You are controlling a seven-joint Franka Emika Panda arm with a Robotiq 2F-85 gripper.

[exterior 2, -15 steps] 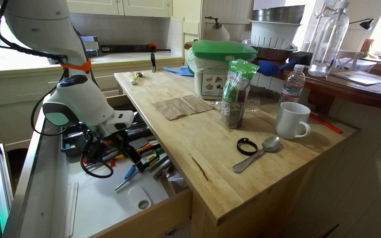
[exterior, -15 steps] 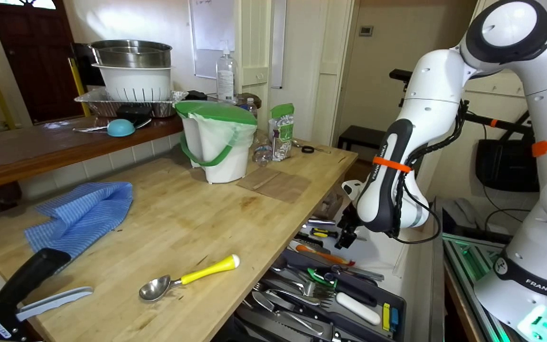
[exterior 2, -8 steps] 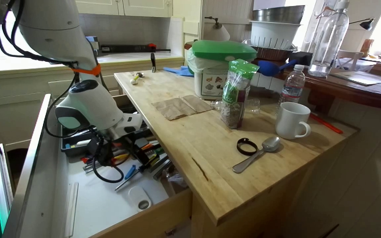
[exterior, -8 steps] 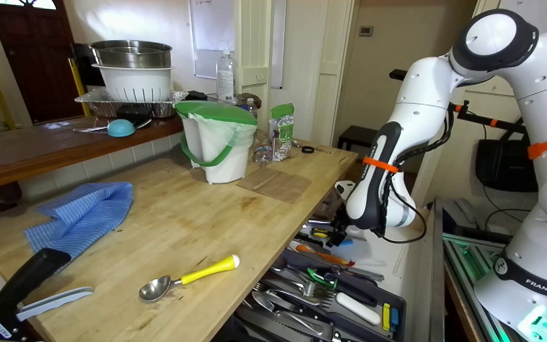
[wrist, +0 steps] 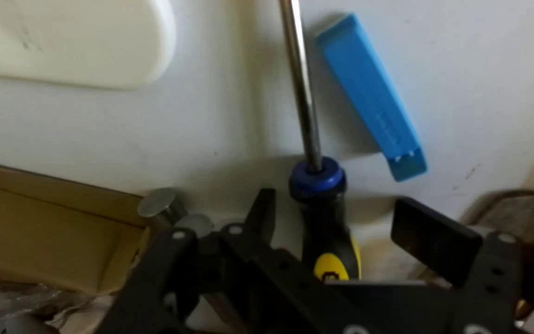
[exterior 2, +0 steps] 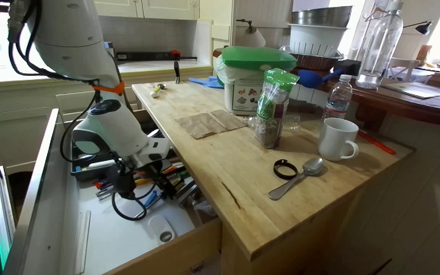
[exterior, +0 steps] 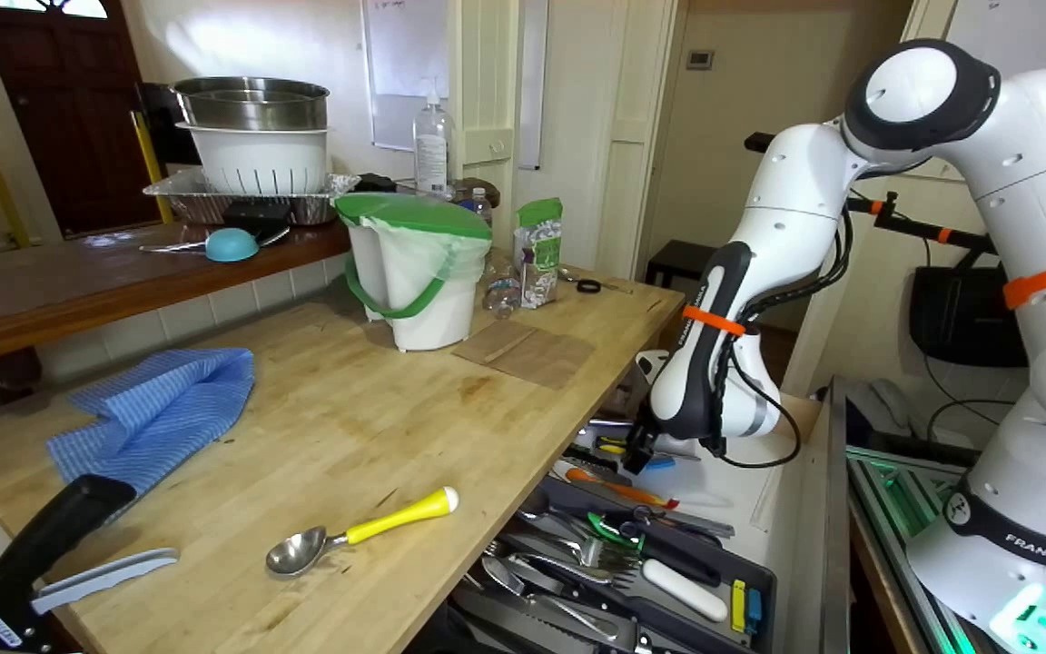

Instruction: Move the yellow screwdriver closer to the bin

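The yellow screwdriver [wrist: 325, 222] lies in the open drawer, with a black and yellow handle, blue collar and long metal shaft. In an exterior view a bit of its yellow handle [exterior: 612, 448] shows beside the gripper. My gripper [wrist: 341, 220] is open, one finger on each side of the handle, with visible gaps on both sides. The handle's lower end is hidden behind the gripper. The gripper also shows low in the drawer in both exterior views [exterior: 639, 451] [exterior 2: 168, 188]. The white bin [exterior: 432, 304] with green lid and handle stands on the counter; it shows too in an exterior view [exterior 2: 239, 93].
A blue tool [wrist: 373, 97], a white object [wrist: 86, 41] and a cardboard box [wrist: 49, 227] lie near the screwdriver. The wooden counter edge [exterior: 568, 431] overhangs the drawer. A brown paper [exterior: 523, 352], a spoon with yellow handle [exterior: 400, 516] and a bag [exterior: 539, 254] are on the counter.
The arm has moved along the drawer toward the counter side, leftward in one exterior picture and rightward in the other. The gripper now covers more of the screwdriver. The counter objects have not moved.
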